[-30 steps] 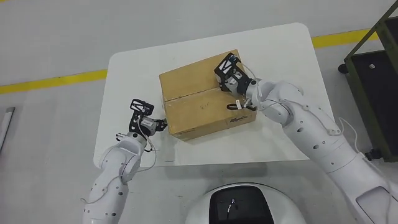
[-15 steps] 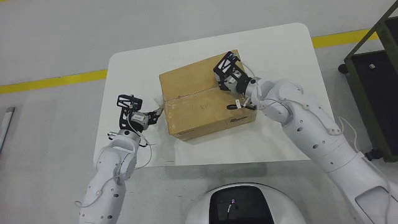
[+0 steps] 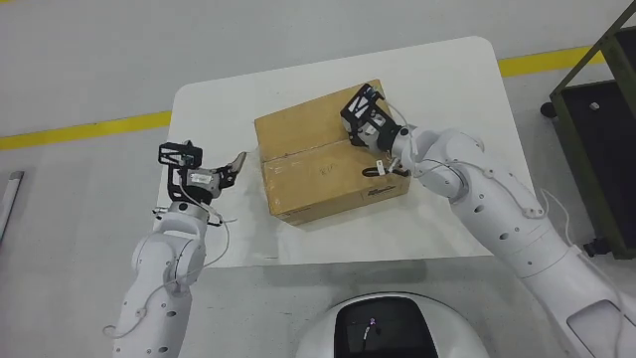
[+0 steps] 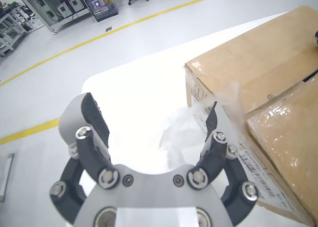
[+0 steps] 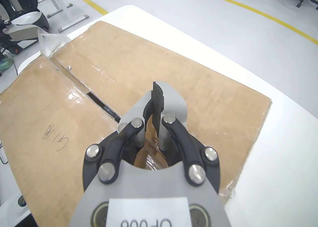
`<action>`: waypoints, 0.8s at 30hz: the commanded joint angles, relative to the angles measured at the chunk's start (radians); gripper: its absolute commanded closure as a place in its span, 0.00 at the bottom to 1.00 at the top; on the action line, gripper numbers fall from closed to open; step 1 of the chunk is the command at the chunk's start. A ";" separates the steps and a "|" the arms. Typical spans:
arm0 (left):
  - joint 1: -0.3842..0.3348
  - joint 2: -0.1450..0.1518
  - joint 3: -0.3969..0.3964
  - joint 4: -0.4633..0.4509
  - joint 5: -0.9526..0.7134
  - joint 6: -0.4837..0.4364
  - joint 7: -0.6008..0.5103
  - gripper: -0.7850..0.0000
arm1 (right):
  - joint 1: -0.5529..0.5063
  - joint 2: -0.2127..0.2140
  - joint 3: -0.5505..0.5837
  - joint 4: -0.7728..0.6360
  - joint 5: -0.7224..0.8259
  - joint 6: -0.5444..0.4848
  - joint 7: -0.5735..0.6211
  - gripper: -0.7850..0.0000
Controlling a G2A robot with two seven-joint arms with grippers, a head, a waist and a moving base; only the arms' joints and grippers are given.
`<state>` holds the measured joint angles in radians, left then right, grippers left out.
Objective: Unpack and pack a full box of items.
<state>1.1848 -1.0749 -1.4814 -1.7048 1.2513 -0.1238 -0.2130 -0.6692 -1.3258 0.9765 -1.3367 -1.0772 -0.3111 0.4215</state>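
A closed cardboard box (image 3: 328,164) sits mid-table, its top flaps meeting at a taped seam (image 5: 99,100). My left gripper (image 4: 151,103) is open beside the box's left end (image 4: 248,69), a short way off it (image 3: 231,169). A strip of clear tape (image 4: 228,98) hangs peeled from the left end of the box's seam and trails to one of its fingers (image 4: 212,116). My right gripper (image 5: 154,103) is shut with nothing between its fingers. It hovers just over the box top near the seam (image 3: 356,124). The loose tape end (image 5: 49,41) stands up at the seam's left end.
The white table (image 3: 437,89) has bare surface around the box on all sides. A dark green cart (image 3: 606,109) stands off the table's right edge. Yellow floor lines run behind the table.
My left gripper has drawn back from the box's left side, moving left and farther up the table. The right arm and the box have stayed put.
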 commanded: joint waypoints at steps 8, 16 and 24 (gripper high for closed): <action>0.012 0.007 -0.004 -0.022 0.133 -0.043 -0.030 0.00 | -0.010 -0.001 0.010 -0.009 -0.007 -0.003 0.004 1.00; 0.071 0.016 -0.029 -0.039 0.317 -0.035 -0.016 0.00 | -0.016 -0.002 0.019 -0.017 -0.013 -0.007 0.011 1.00; 0.165 0.023 -0.062 -0.085 0.307 -0.155 -0.018 0.00 | -0.017 -0.004 0.023 -0.019 -0.016 -0.010 0.018 1.00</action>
<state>1.3420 -1.0528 -1.5485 -1.7954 1.5559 -0.2450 -0.2323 -0.6864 -1.3296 1.0003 -1.3551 -1.0923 -0.3207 0.4394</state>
